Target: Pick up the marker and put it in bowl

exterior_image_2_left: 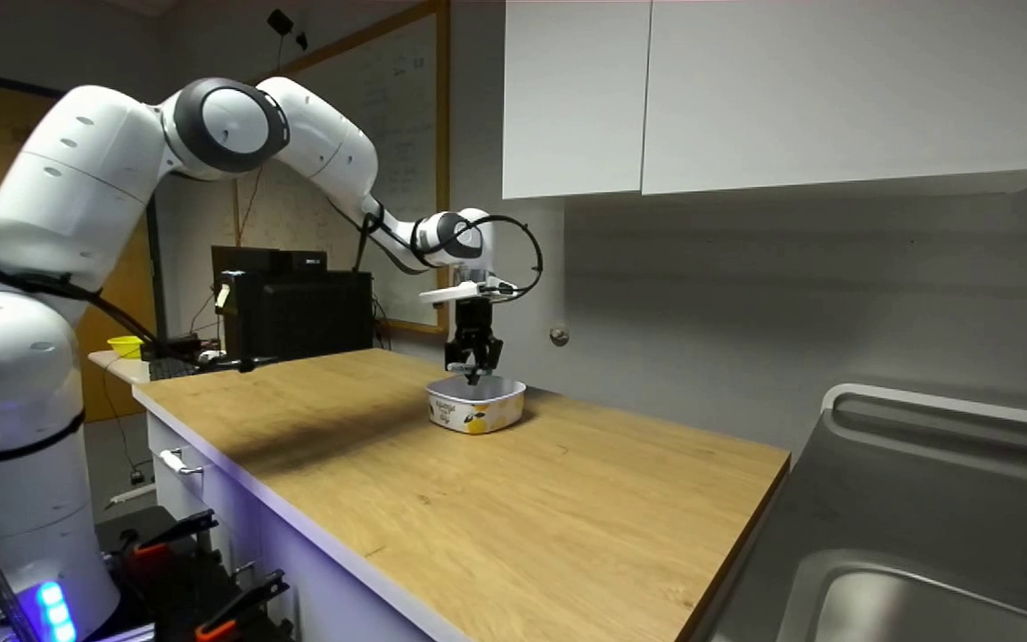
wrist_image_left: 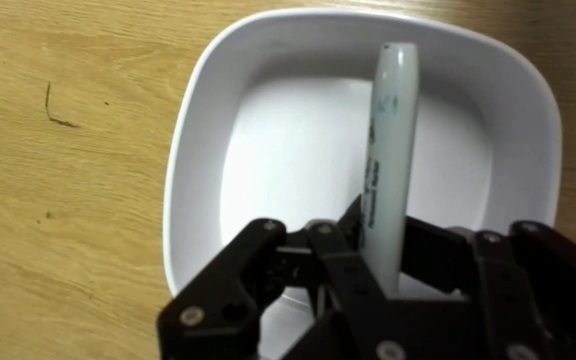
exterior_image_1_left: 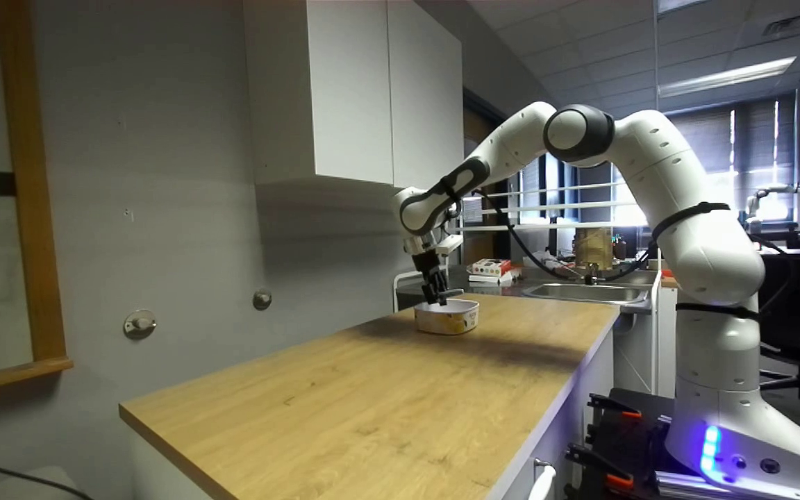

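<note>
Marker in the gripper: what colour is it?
What shows of the marker is whitish, with dark lettering and small teal marks; the wrist view shows it best.

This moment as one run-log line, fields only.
gripper: jaws closed on marker | marker: held over bowl | bowl: on countertop | release: not yet done

"Permanent Marker" in small print on the marker (wrist_image_left: 392, 150), illegible lettering on the bowl (exterior_image_2_left: 476, 412).

We read smooth, glossy plastic on the marker (wrist_image_left: 392, 150) and smooth plastic on the bowl (wrist_image_left: 288, 155). Wood-grain countertop (exterior_image_1_left: 372, 403), slight sheen. We've got metal at the sink (exterior_image_2_left: 888, 611) and a glossy arm shell (exterior_image_1_left: 709, 257).
</note>
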### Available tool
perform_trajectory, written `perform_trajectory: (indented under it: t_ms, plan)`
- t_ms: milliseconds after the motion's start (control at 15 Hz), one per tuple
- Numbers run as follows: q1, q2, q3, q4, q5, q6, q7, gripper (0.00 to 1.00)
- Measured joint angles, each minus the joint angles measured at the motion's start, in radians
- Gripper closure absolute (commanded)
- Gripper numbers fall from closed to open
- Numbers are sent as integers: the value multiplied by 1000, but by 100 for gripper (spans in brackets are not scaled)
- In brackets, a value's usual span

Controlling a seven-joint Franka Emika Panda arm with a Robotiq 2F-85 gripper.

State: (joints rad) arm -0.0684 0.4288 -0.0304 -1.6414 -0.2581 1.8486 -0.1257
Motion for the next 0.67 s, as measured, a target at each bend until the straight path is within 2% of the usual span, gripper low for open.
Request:
perform_trajectory:
  t_ms: [133, 667]
  plan:
    - [-1, 11, 0, -8, 0, 4, 0, 72]
    - [1, 10, -1, -17, 0, 4, -9, 15]
